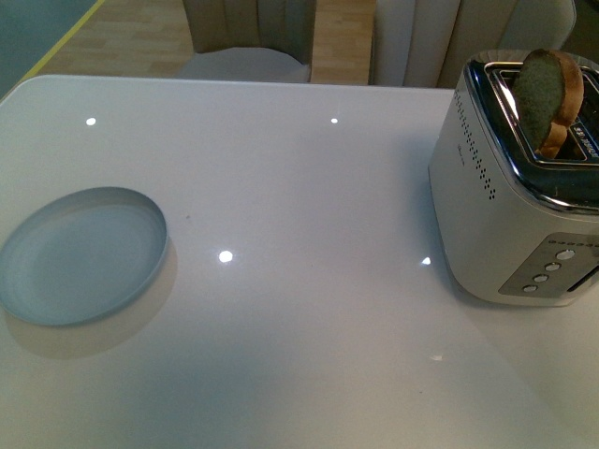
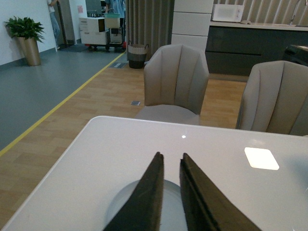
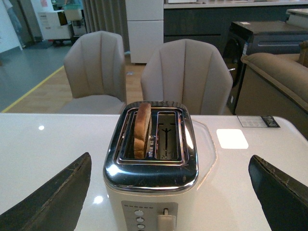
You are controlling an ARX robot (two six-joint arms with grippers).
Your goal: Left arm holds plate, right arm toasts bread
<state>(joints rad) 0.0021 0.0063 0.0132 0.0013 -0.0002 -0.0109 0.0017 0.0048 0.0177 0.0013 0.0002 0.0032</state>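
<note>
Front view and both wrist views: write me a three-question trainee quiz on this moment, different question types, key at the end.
1. True or false: the bread lies flat on the plate.
2. The toaster has two slots. How many hold bread?
3. Multiple choice: the right gripper jaws are A) wide apart, facing the toaster; B) shut on the bread; C) shut on the plate.

Key:
1. False; it stands upright in a toaster slot, and the plate is bare.
2. One; the other is empty.
3. A. The left gripper jaws are nearly closed above the plate, holding nothing.
</note>
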